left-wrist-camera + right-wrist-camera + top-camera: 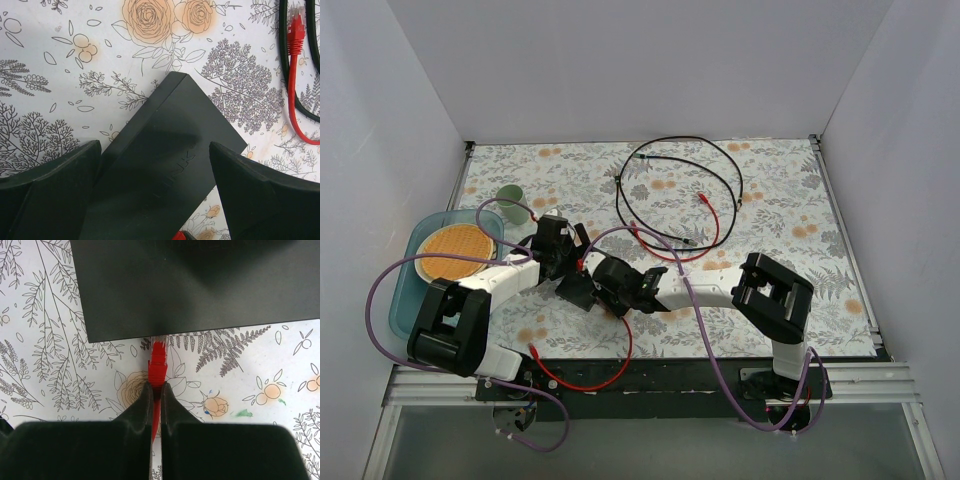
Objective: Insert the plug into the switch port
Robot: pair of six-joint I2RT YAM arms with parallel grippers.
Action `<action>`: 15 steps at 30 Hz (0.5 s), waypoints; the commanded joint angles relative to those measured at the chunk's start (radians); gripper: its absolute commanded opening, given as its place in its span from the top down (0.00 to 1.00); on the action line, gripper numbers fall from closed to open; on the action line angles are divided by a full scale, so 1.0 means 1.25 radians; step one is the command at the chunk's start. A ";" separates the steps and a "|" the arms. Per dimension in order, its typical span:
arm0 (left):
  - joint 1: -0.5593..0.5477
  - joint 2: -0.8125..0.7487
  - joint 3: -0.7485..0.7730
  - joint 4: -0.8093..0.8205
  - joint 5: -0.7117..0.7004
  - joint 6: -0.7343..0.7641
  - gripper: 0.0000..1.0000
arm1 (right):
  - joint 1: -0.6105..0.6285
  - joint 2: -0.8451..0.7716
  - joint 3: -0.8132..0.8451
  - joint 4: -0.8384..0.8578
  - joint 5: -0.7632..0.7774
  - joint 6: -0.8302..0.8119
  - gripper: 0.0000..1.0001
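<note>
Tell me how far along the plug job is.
Done: the right gripper is shut on the red plug, lined up with the switch. In hand: the plug's tip meets the switch's edge while the open left gripper straddles it. Left: seating it; a full click-in can't be seen.

Switch flat on tabletop, under left hand, between its spread fingers. Plug pinched in right hand, jutting ahead of it, tip at switch edge. Loose cable ahead-right of left hand.

Tally on the surface: switch, one. Red cables, two. Black cable, one. Tray, plate, cup, one each. Arms, two.
</note>
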 commanded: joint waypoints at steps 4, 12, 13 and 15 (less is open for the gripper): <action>-0.002 0.006 -0.037 -0.016 0.086 0.008 0.11 | 0.006 0.003 0.032 0.067 -0.011 -0.034 0.99; -0.002 0.005 -0.042 -0.008 0.102 0.008 0.10 | 0.006 0.007 0.046 0.091 -0.030 -0.057 0.99; -0.002 0.006 -0.044 -0.005 0.105 0.004 0.10 | 0.007 0.008 0.046 0.094 -0.037 -0.061 0.99; -0.002 0.006 -0.044 0.003 0.116 -0.001 0.10 | 0.007 0.011 0.045 0.098 -0.045 -0.062 0.99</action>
